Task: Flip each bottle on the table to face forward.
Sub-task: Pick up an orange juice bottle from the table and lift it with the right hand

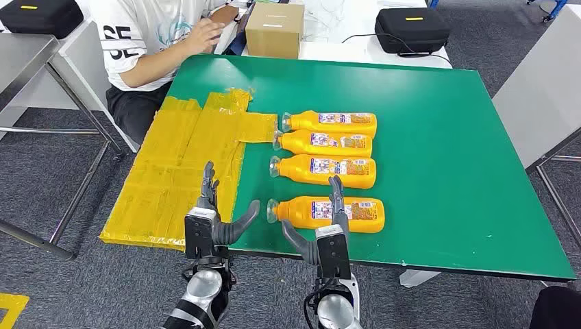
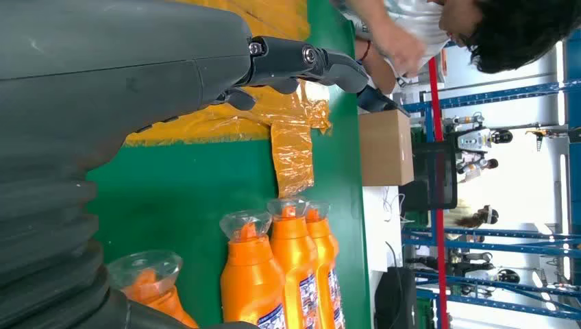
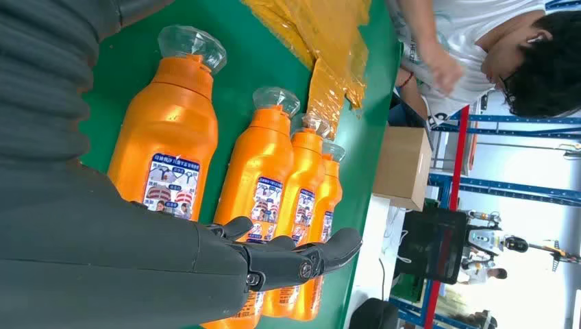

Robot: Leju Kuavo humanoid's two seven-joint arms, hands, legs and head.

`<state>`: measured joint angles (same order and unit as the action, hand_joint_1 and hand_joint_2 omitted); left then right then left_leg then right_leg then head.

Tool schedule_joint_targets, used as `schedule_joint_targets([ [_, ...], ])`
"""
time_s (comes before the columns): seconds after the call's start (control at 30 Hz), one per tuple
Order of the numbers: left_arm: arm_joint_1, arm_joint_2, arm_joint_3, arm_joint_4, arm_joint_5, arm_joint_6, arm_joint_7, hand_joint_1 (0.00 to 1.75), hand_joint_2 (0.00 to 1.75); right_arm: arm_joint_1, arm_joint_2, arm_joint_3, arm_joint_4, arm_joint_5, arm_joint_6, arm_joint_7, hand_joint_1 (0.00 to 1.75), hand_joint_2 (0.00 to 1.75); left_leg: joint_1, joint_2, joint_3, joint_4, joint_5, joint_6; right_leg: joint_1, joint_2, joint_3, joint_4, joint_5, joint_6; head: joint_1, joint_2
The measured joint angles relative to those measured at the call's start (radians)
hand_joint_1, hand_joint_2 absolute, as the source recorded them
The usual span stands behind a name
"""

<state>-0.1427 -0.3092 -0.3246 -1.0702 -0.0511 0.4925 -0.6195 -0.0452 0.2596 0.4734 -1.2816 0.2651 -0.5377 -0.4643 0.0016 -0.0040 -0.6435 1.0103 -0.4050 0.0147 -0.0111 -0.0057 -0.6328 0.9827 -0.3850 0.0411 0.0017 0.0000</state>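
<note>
Several orange bottles with clear caps lie on their sides on the green table (image 1: 438, 137), caps pointing left, labels up. The nearest bottle (image 1: 329, 213) lies apart from the row of three behind it (image 1: 330, 124) (image 1: 324, 143) (image 1: 326, 170). My right hand (image 1: 327, 226) hovers open at the table's near edge, its fingers over the nearest bottle's body and its thumb near the cap. My left hand (image 1: 211, 216) is open too, left of that cap, over the edge of the yellow tape. The right wrist view shows the bottles (image 3: 168, 147) (image 3: 264, 171) beyond my fingers (image 3: 301, 257).
Yellow tape sheeting (image 1: 181, 164) covers the table's left part. A person in a white shirt (image 1: 147, 38) sits at the far left corner with a hand raised. A cardboard box (image 1: 275, 29) and a black case (image 1: 411, 29) stand behind the table.
</note>
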Motion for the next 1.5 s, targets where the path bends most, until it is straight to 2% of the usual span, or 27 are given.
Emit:
schedule_joint_targets([
  [0.53, 0.000, 0.000, 0.000, 0.003, 0.000, 0.001, 0.000, 0.00, 1.75, 0.009, -0.003, 0.000, -0.008, 0.011, -0.006, 0.008, 0.00, 1.75, 0.000, 0.000, 0.000, 0.000, 0.000, 0.000, 0.000, 0.000, 0.000, 0.000, 0.000, 0.000, 0.000, 0.000],
  [0.83, -0.002, 0.000, 0.011, 0.019, -0.016, 0.037, -0.004, 0.00, 1.75, 0.016, -0.012, -0.001, -0.006, 0.153, -0.069, 0.077, 0.00, 1.75, 0.000, 0.000, 0.000, 0.000, 0.000, 0.000, 0.000, 0.000, 0.000, 0.000, 0.000, 0.000, 0.000, 0.000],
  [1.03, -0.004, -0.001, 0.010, 0.029, -0.073, 0.048, -0.002, 0.00, 1.75, 0.006, -0.030, -0.030, 0.019, 0.335, -0.091, 0.193, 0.00, 1.75, 0.000, 0.000, 0.000, 0.000, 0.000, 0.000, 0.000, 0.000, 0.000, 0.000, 0.000, 0.000, 0.000, 0.000],
  [1.27, -0.016, -0.002, 0.020, 0.058, -0.106, 0.029, 0.002, 0.00, 1.75, -0.019, -0.074, -0.098, 0.060, 0.553, -0.071, 0.314, 0.00, 1.75, 0.000, 0.000, 0.000, 0.000, 0.000, 0.000, 0.000, 0.000, 0.000, 0.000, 0.000, 0.000, 0.000, 0.000],
  [1.5, -0.020, -0.004, 0.029, 0.074, -0.110, -0.008, 0.010, 0.00, 1.75, -0.042, -0.110, -0.131, 0.087, 0.656, -0.042, 0.376, 0.00, 1.75, 0.000, 0.000, 0.000, 0.000, 0.000, 0.000, 0.000, 0.000, 0.000, 0.000, 0.000, 0.000, 0.000, 0.000],
])
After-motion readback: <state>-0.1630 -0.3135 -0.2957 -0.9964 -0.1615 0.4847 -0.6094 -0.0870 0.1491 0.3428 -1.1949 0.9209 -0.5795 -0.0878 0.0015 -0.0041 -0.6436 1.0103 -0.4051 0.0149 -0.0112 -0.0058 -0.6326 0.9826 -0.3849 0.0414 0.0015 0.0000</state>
